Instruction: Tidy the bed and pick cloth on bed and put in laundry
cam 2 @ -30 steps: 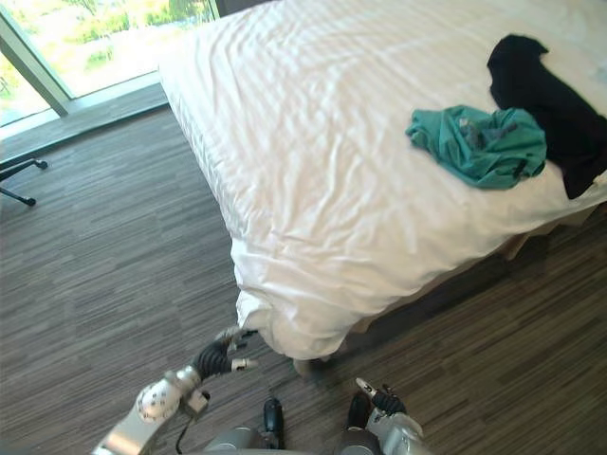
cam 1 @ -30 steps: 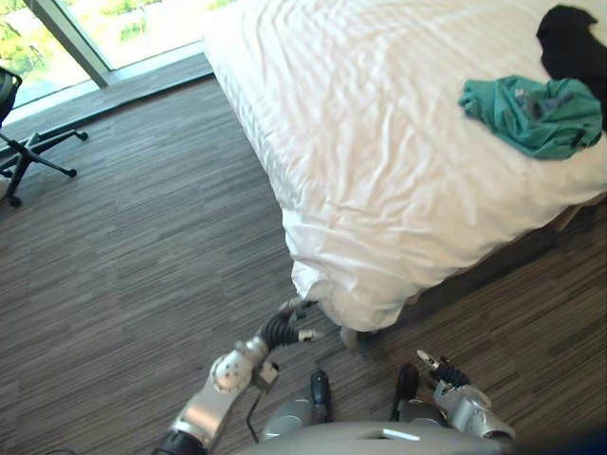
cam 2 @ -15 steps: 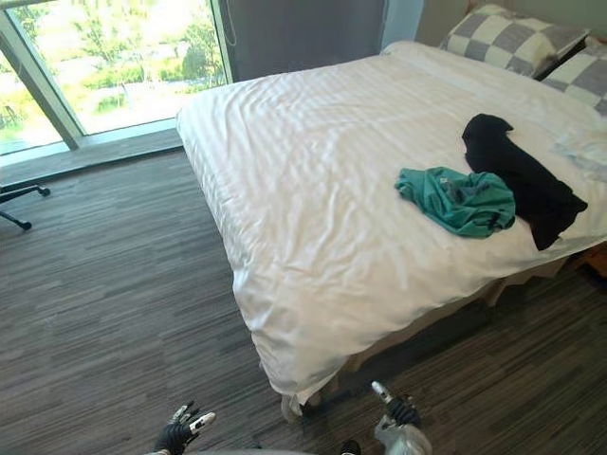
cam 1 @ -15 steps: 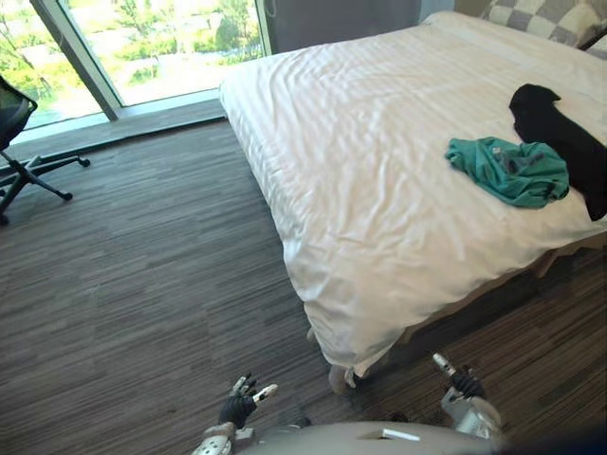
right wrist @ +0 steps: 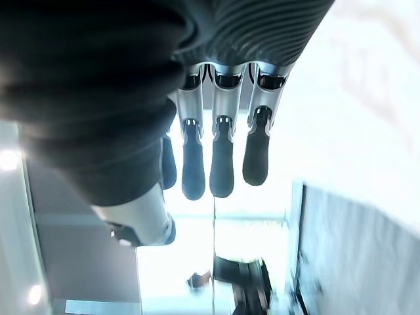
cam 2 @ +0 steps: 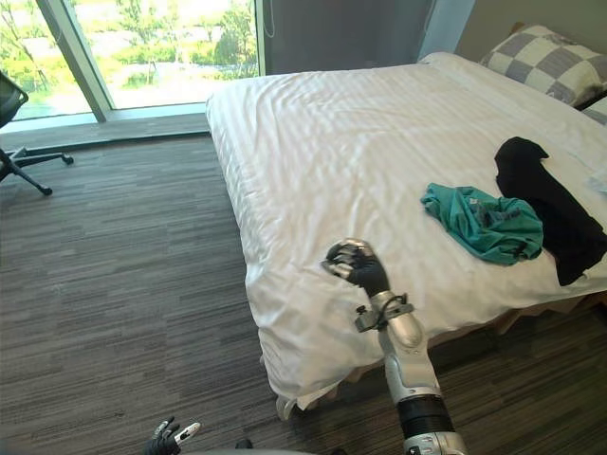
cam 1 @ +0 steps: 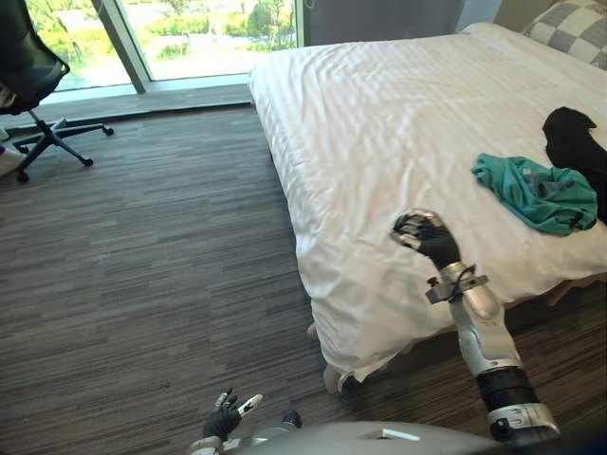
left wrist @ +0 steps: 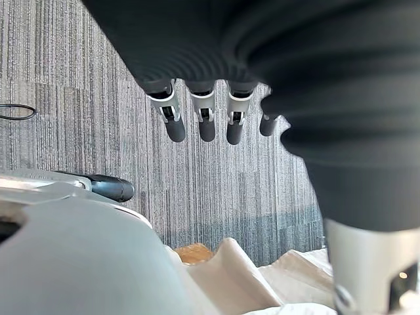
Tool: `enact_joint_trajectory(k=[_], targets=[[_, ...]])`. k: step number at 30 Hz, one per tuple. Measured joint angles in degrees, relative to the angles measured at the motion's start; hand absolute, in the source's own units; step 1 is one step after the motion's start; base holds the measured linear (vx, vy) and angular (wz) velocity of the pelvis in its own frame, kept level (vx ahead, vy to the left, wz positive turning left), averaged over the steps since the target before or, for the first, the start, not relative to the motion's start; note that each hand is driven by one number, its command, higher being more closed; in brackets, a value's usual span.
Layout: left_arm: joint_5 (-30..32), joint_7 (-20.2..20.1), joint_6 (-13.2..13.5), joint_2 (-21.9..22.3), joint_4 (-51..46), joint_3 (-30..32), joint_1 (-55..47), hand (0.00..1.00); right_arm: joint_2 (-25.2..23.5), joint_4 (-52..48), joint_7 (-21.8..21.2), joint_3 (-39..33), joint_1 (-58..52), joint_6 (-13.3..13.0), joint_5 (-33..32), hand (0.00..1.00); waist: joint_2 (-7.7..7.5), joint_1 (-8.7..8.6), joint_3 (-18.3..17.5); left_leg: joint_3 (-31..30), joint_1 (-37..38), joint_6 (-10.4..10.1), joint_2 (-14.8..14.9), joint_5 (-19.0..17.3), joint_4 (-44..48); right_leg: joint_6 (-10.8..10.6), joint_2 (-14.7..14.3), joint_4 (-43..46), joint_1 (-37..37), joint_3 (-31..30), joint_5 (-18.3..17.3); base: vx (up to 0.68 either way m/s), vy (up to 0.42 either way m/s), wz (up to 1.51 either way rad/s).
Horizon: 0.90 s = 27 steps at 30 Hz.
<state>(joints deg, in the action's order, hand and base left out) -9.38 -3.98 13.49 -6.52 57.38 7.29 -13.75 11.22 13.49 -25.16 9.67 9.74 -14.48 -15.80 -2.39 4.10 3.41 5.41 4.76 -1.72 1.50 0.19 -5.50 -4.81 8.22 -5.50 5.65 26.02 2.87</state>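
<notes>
Head views, left to right. An office chair (cam 1: 36, 81) is standing at the far left by the window, on the dark striped floor (cam 1: 161, 246). The left hand (cam 1: 225, 418) is hanging low over that floor, short of the bed's near corner, its fingers (left wrist: 207, 125) lying straight and loosely spread, gripping nothing. The white bed (cam 1: 379, 114) is running diagonally away toward a checked pillow (cam 1: 567, 24). The right hand (cam 1: 424, 237) is hovering above the sheet by the bed's near edge, its fingers (right wrist: 222, 167) lying side by side, relaxed and empty. The teal cloth (cam 1: 531, 190) is lying crumpled on the sheet to the right of this hand and slightly farther in, clearly apart from it, its heap spreading wider across than deep. The black garment (cam 1: 572, 142) is lying just beyond the teal cloth, beside or touching it, its long axis running from the bed's middle toward the right edge. Judgement: the right hand is standing far nearer to both cloths, so reaching them would call for a rightward, slightly forward move of that arm
</notes>
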Motion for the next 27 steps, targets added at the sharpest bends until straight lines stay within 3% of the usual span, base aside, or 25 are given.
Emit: enact_joint_trajectory(k=[3, 6, 7, 10, 13, 16, 18, 22, 25, 27], targets=[[-0.3, 0.3, 0.6, -0.4, -0.1, -0.6, 0.6, 0.0, -1.7, 4.0, -1.7, 8.9, 7.7, 4.6, 0.3, 1.0, -0.18, 0.38, 1.7, -2.0, -1.9, 0.0, -0.4, 0.7, 0.1, 0.0, 0.2, 0.0, -0.5, 1.8, 0.0, -0.05, 0.001, 0.27], [-1.6, 0.3, 0.7, -0.8, -0.4, -1.1, 4.0, 0.0, -3.1, 7.4, 0.6, 12.6, 16.4, 7.6, 0.4, 1.0, -0.69, 3.01, 5.6, -4.8, -6.1, -0.3, 0.2, 2.0, 0.8, 0.3, 0.0, 0.0, -3.1, 3.8, 0.2, -0.09, -0.034, 0.53], [-3.5, 0.3, 0.8, -1.4, -0.5, -2.2, 6.3, 0.0, -4.0, 10.1, 2.6, 13.8, 21.7, 9.2, 0.4, 1.0, -1.06, 4.25, 9.0, -6.3, -8.2, -0.8, 0.5, 3.0, 0.7, 0.9, -0.5, 0.0, -4.4, 5.3, 0.6, -0.12, -0.05, 0.6], [-5.9, 0.4, 1.0, -1.7, -2.1, -2.7, 9.4, 0.0, -5.6, 15.7, 6.3, 13.8, 30.3, 10.8, 0.2, 1.0, -1.22, 6.57, 13.9, -8.1, -12.6, -0.8, 1.0, 5.4, 0.6, 1.9, -1.1, 0.0, -7.7, 7.2, 1.2, -0.1, -0.027, 0.43], [-7.6, 0.3, 1.0, -1.7, -4.5, -2.7, 12.7, 0.0, -5.6, 21.5, 10.4, 12.6, 38.1, 11.8, -0.9, 1.0, -1.13, 7.49, 19.2, -9.5, -15.9, -1.0, 1.1, 7.1, 0.7, 2.7, -1.2, 0.1, -10.3, 8.3, 2.0, -0.06, -0.006, 0.23], [-7.8, 0.3, 0.9, -0.9, -6.0, -3.4, 15.7, 0.0, -4.0, 26.5, 14.1, 8.7, 40.3, 12.0, -2.2, 1.0, -0.55, 7.9, 21.5, -10.2, -19.4, -0.8, 0.7, 8.0, 0.8, 2.9, -1.1, 0.1, -13.5, 8.7, 2.7, -0.04, 0.011, 0.1], [-8.4, 0.3, 0.7, -0.6, -6.0, -5.2, 17.0, 0.0, -2.0, 30.5, 15.6, 7.1, 40.4, 12.0, -3.2, 1.0, 0.53, 7.91, 22.3, -10.4, -20.9, -0.5, 0.3, 8.3, 0.9, 2.8, -0.8, 0.1, -14.9, 8.7, 3.0, 0.01, 0.036, 0.07], [-8.9, 0.2, 0.4, 1.2, -5.3, -7.6, 19.8, 0.0, 2.9, 35.6, 18.6, 3.2, 40.4, 12.2, -5.3, 1.0, 4.42, 7.67, 24.4, -8.9, -24.5, -0.1, -0.5, 8.6, 1.6, 2.5, 0.7, 2.0, -19.7, 7.0, 3.5, 0.01, 0.063, -0.14], [-9.7, 0.1, 0.4, 2.0, -4.4, -9.6, 21.5, 0.0, 2.4, 37.0, 19.7, 3.2, 40.4, 11.9, -5.4, 1.0, 6.27, 7.53, 25.3, -7.3, -26.6, 0.1, -0.7, 8.7, 1.7, 2.7, 1.1, 2.2, -23.1, 4.7, 4.4, 0.01, 0.043, -0.32], [-10.0, 0.1, 0.5, 2.0, -4.4, -9.6, 22.0, 0.0, 2.4, 38.5, 20.4, 3.2, 39.9, 11.9, -6.1, 1.0, 6.63, 7.18, 25.3, -6.5, -27.7, 0.3, -0.8, 8.8, 1.7, 2.7, 1.3, 2.3, -24.4, 4.1, 4.7, 0.01, 0.04, -0.22]])
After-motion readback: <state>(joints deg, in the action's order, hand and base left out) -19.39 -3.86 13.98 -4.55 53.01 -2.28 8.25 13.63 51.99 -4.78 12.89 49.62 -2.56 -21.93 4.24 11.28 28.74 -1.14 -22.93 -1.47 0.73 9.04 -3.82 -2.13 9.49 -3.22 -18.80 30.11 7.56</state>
